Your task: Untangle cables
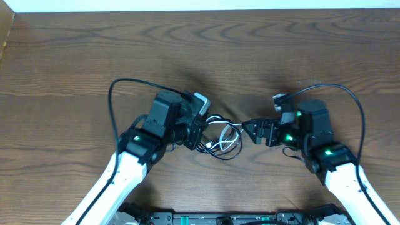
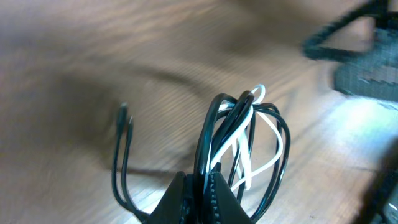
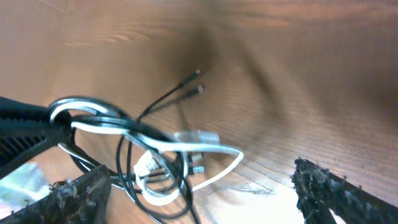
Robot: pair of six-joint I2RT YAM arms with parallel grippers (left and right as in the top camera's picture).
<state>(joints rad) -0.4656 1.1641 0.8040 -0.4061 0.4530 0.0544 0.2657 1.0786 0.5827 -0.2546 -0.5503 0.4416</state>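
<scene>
The cables (image 1: pixel 226 139) hang as a small tangle of black and white loops above the wooden table (image 1: pixel 200 56), between my two grippers. My left gripper (image 1: pixel 201 132) is shut on black cable loops (image 2: pixel 208 124) at the tangle's left side. The left wrist view shows the loops rising from the closed jaws (image 2: pixel 202 193), with the white cable (image 2: pixel 277 158) threaded through them. My right gripper (image 1: pixel 250 130) stands open just right of the tangle. In the right wrist view its fingers (image 3: pixel 81 193) flank the white loop (image 3: pixel 211 152), touching nothing.
Two black plug ends (image 3: pixel 196 78) point away across the table, and silver plugs (image 3: pixel 199 138) sit inside the tangle. Thick black arm cables (image 1: pixel 112 106) arch beside each arm. The table's far edge (image 1: pixel 200 11) meets a white wall.
</scene>
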